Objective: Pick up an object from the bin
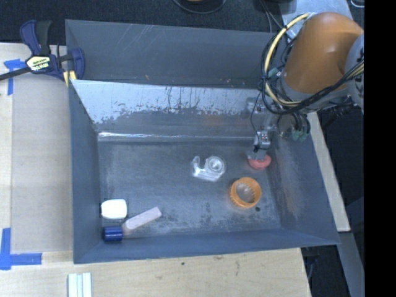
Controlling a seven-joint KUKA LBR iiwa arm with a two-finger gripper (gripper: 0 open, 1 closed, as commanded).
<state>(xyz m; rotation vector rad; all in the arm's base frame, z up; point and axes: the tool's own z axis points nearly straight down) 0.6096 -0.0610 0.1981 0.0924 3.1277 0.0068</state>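
Note:
My gripper (262,143) hangs low at the right side of the bin, its tip directly above a small red rounded piece (260,161) on the floor. Just below that lies an orange ring-shaped tape roll (245,192). A clear plastic tape dispenser (208,167) rests to the left of the gripper near the bin's middle.
In the front left corner lie a white block (114,209), a pale pink stick (142,218) and a small blue cap (112,233). The arm with its orange cover and cables leans in over the bin's right rim.

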